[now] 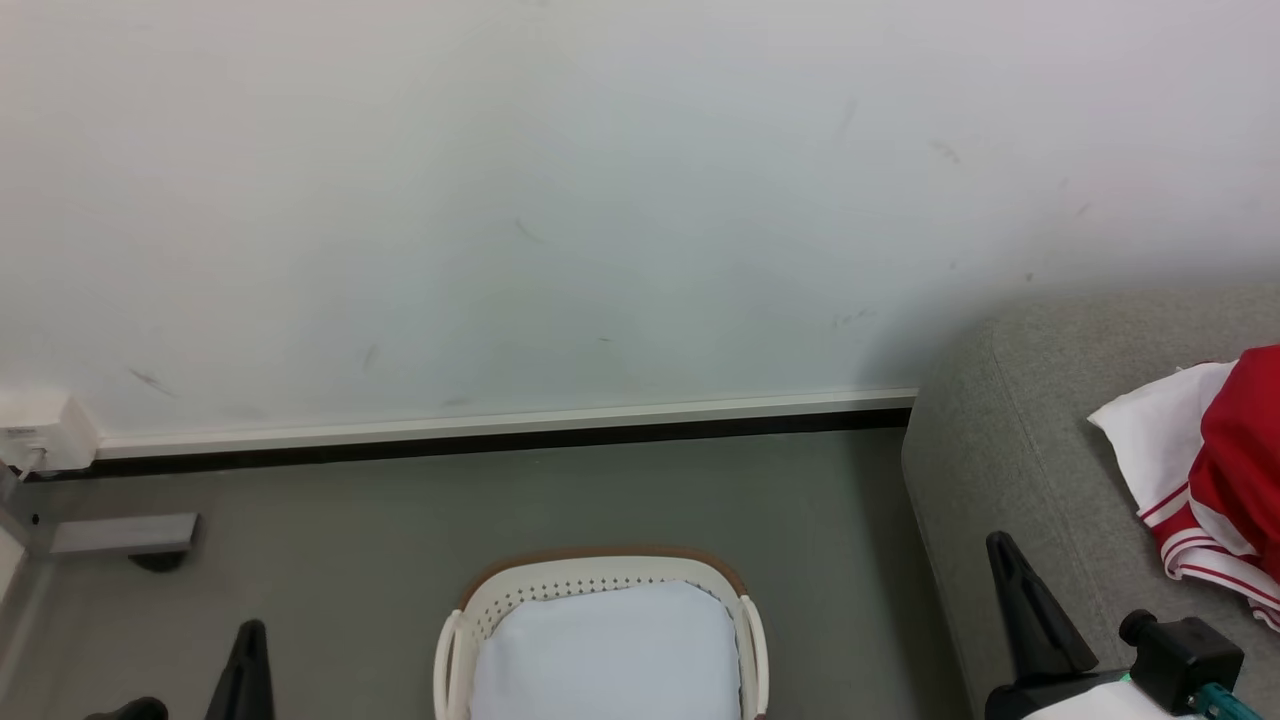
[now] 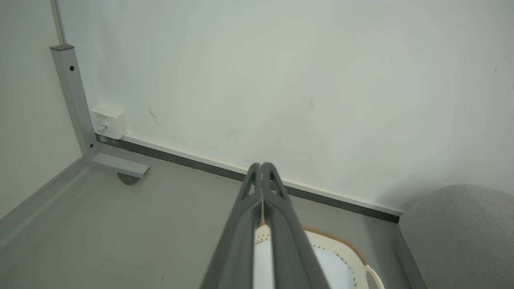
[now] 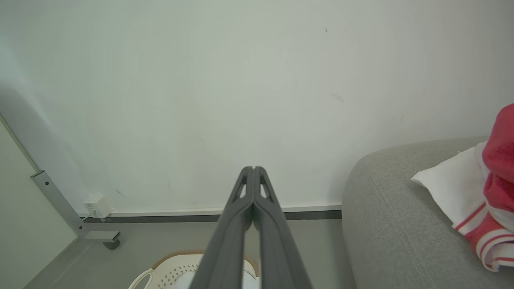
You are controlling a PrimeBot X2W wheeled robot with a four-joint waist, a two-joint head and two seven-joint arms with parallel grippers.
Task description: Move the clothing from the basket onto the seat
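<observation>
The cream-white basket [image 1: 600, 585] stands on the floor at the bottom middle of the head view, showing only its pale bottom inside. Red and white clothing [image 1: 1215, 470] lies on the grey seat [image 1: 1010, 440] at the right. My left gripper [image 2: 262, 166] is shut, fingers pressed together left of the basket [image 2: 341, 251]. My right gripper [image 3: 253, 169] is shut too, held left of the clothing [image 3: 482, 192], with the basket [image 3: 176, 269] to its left. In the head view the left gripper [image 1: 250, 640] is at the lower left and the right gripper [image 1: 1005, 560] at the lower right.
A white wall with a skirting board [image 1: 500, 425] runs behind the basket. A white socket box [image 1: 40, 430] and a grey metal post foot [image 1: 125, 535] sit at the far left on the grey floor [image 1: 350, 540].
</observation>
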